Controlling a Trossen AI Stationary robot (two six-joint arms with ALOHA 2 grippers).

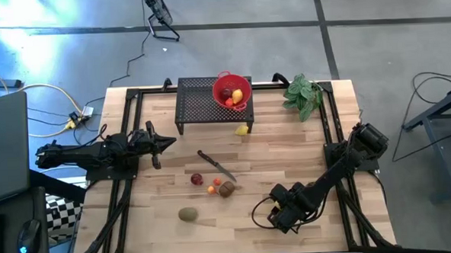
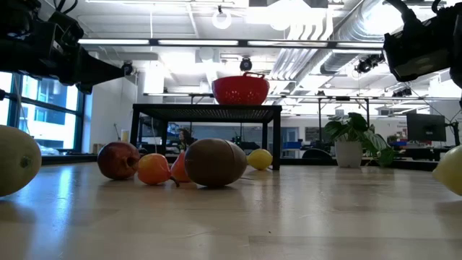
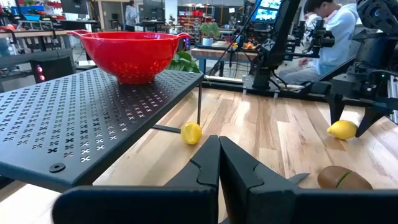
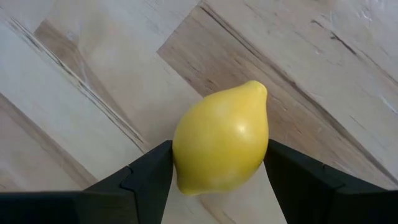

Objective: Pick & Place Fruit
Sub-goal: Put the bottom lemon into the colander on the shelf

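A light wooden table (image 1: 287, 150) is seen from above, with a dark robot arm at each side. Near the front right, the right gripper (image 1: 279, 213) points down at the table. Its wrist camera shows a yellow lemon (image 4: 221, 138) sitting between its two dark fingers (image 4: 146, 177), which press against the lemon's sides; the lemon looks to be resting on the wood.

The left gripper (image 1: 167, 142) hovers at the left side of the table, its jaws pressed together and holding nothing.

At the back of the table stands a black perforated metal rack (image 1: 201, 102). A red colander (image 1: 231, 90) sits on top of it, with yellow, orange and red fruit inside. A second small lemon (image 1: 242, 129) lies on the table just in front of the rack. A green leafy bunch (image 1: 303, 95) lies at the back right.

Near the middle lies a slim knife (image 1: 214, 164). Just in front of it are a dark red fruit (image 1: 196, 179), two tiny orange fruits (image 1: 211, 190) and a brown kiwi (image 1: 227, 189), close together. A yellow-green oval fruit lies alone, nearer the front edge.

A seated person (image 3: 329, 31) shows in the room beyond the table.
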